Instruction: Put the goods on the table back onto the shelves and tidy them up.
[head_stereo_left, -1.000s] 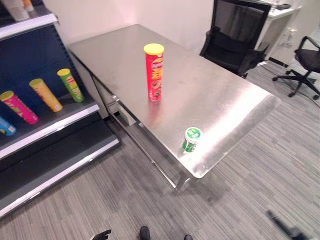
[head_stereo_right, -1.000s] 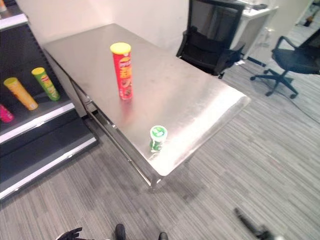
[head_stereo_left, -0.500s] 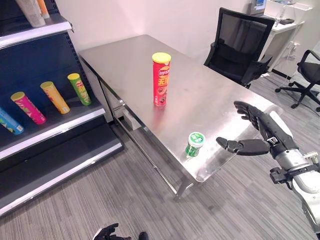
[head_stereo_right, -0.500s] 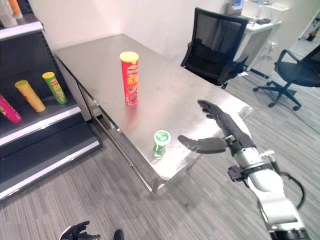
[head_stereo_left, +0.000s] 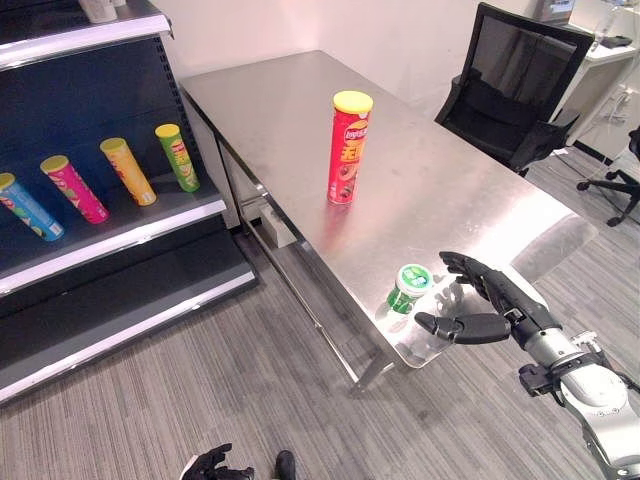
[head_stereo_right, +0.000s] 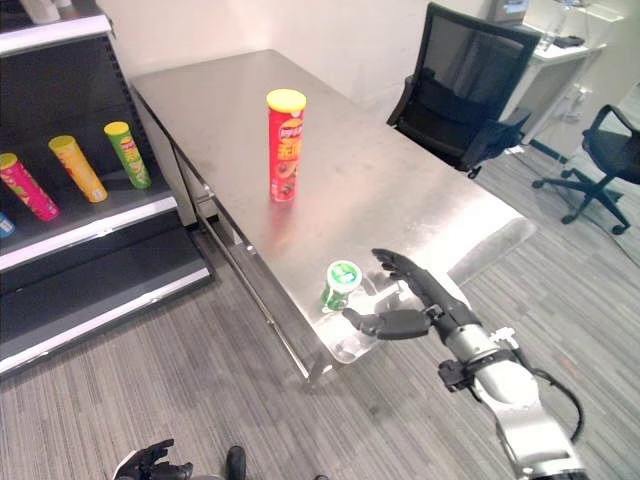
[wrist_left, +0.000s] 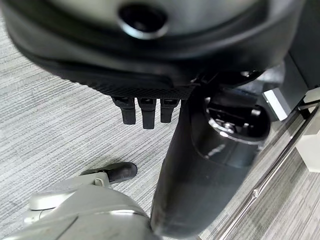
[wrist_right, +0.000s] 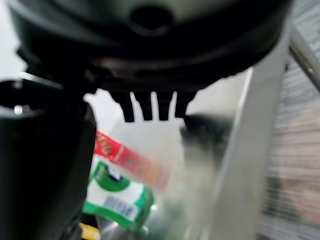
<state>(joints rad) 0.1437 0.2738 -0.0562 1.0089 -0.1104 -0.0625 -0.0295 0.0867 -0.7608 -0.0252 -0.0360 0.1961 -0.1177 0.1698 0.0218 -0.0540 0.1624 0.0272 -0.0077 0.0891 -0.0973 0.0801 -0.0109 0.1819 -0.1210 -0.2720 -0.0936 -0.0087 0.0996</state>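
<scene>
Green cup (head_stereo_left: 410, 287) and red canister (head_stereo_left: 348, 148) on table (head_stereo_left: 280, 110)

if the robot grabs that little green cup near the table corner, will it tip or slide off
The green cup looks short and squat, so it probably won't tip easily. The steel table looks smooth and the cup stands near its edge, so a sideways nudge from the open right hand could slide it off.
</scene>
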